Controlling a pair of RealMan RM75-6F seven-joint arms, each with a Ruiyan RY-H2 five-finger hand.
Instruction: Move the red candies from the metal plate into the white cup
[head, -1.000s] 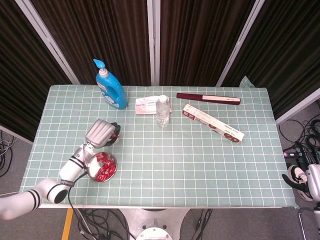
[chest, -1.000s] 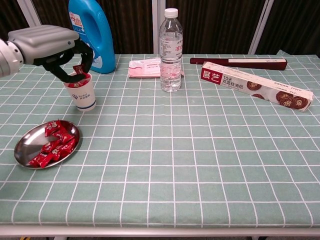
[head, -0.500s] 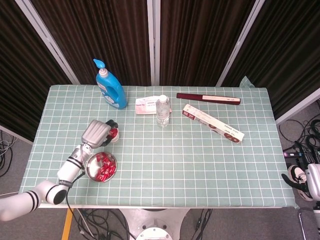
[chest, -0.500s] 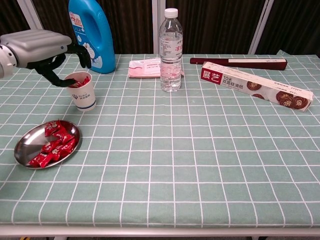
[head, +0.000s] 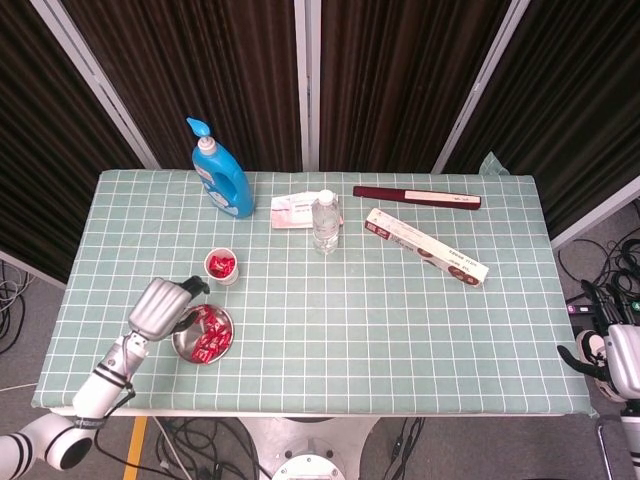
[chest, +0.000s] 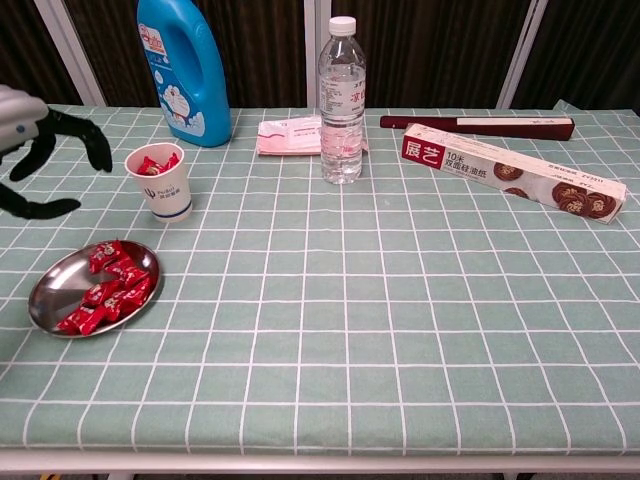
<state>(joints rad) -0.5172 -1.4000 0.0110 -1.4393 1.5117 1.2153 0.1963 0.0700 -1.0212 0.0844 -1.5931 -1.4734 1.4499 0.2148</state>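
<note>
Your long box (chest: 512, 172), right of centre in the chest view, carries a red panel with white Chinese characters and "10" beside it; biscuits are printed toward its right end. The blue detergent bottle (chest: 183, 70) at the upper left shows a cartoon figure on its label (the wording is too small to read). The water bottle (chest: 342, 100) at top centre has a label band I cannot read. The flat pink packet (chest: 288, 136) lies just left of it, its print illegible. A dark red bar (chest: 475, 126) lies behind the box.

The white cup (chest: 161, 183) stands upright left of centre, with a small blue mark on its side, and holds red candies (chest: 154, 165) up near its rim. The metal plate (chest: 60, 287), lower left, still holds several red candies (chest: 106, 290) heaped toward its right side.

Your left hand (chest: 40, 160) sits at the far left edge, fingers spread and curved, holding nothing; in the head view it hovers over the plate's left rim. Your right hand (head: 610, 365) shows at the far right edge of the head view, off the table; I cannot tell its state.
</note>
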